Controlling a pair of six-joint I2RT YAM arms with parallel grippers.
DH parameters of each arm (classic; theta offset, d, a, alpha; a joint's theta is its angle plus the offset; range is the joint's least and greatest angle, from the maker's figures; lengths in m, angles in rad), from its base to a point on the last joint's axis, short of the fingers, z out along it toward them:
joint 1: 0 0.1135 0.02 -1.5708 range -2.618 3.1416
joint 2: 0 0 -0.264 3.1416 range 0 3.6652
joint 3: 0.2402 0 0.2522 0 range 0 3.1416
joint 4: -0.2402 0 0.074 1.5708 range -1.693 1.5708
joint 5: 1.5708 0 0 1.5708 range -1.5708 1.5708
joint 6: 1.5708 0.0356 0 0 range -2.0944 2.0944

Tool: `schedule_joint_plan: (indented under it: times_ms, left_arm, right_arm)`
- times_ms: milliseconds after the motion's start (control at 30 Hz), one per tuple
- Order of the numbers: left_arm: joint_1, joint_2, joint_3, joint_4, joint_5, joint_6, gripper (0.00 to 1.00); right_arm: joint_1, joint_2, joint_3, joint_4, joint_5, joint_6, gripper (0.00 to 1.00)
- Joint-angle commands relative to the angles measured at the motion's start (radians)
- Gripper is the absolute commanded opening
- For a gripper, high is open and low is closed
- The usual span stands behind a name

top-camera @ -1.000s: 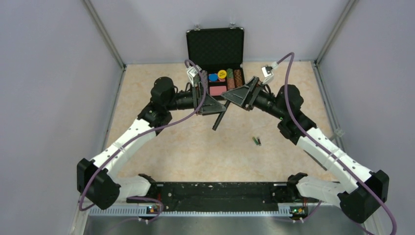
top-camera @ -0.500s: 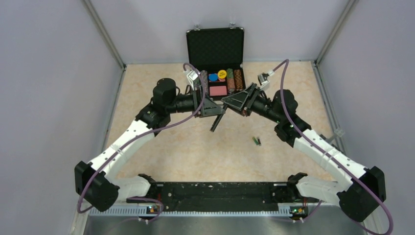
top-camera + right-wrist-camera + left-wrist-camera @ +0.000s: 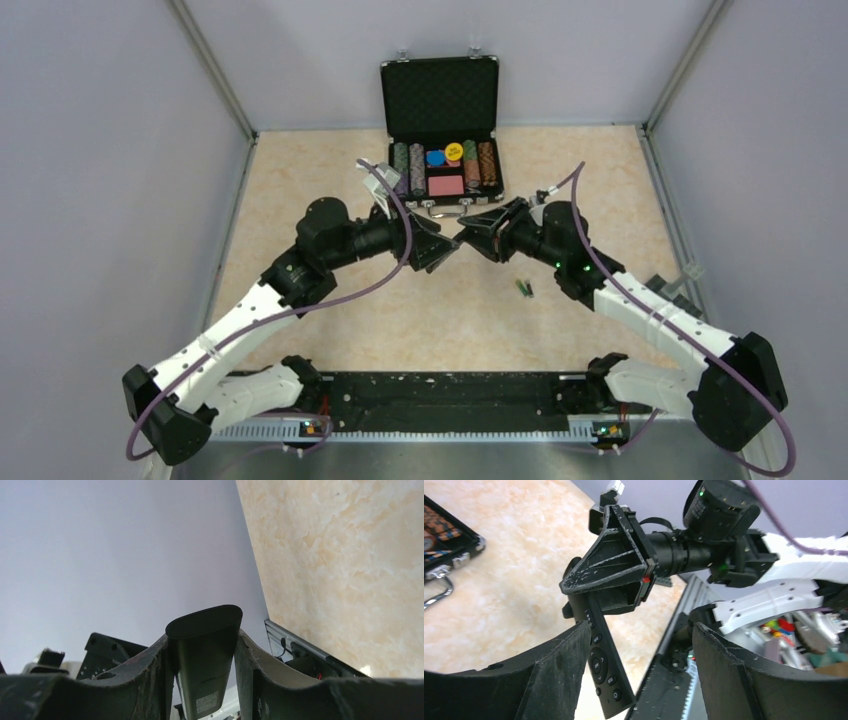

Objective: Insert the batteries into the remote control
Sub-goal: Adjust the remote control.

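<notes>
Two arms [image 3: 250, 305] [image 3: 650, 310] angled inward, R jaws clamp remote control [image 3: 603, 670], L jaws apart

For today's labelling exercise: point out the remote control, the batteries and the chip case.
remote control [image 3: 602, 672]: left wrist view, button face.
batteries [image 3: 522, 288]: top external view, green body.
chip case [image 3: 440, 95]: top external view, open lid.

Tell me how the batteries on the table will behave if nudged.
The batteries are tiny cylinders lying on a smooth, hard table, so a sideways nudge would probably roll them. They lie side by side, so a pinch might disturb both.
</notes>
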Motion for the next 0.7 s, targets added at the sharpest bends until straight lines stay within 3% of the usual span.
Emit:
schedule_joint_plan:
  times_ms: [0,167,400,567,667]
  left_arm:
    - [-0.057,-0.013,-0.030,-0.007,-0.186,0.203,0.79]
    - [-0.107,0.001,-0.033,-0.062,-0.230,0.256,0.75]
    - [-0.205,0.029,-0.059,-0.033,-0.336,0.315,0.62]
    - [-0.212,0.047,-0.067,-0.019,-0.387,0.304,0.51]
    - [-0.215,0.058,-0.069,-0.005,-0.401,0.302,0.49]
  right_arm:
    - [0.021,-0.019,0.004,-0.012,0.051,0.131,0.33]
    - [0.021,-0.034,0.005,-0.065,0.075,0.164,0.33]
    - [0.022,-0.032,-0.011,-0.069,0.080,0.211,0.34]
    - [0.024,-0.035,-0.019,-0.068,0.075,0.234,0.34]
    - [0.025,-0.035,-0.022,-0.073,0.072,0.242,0.34]
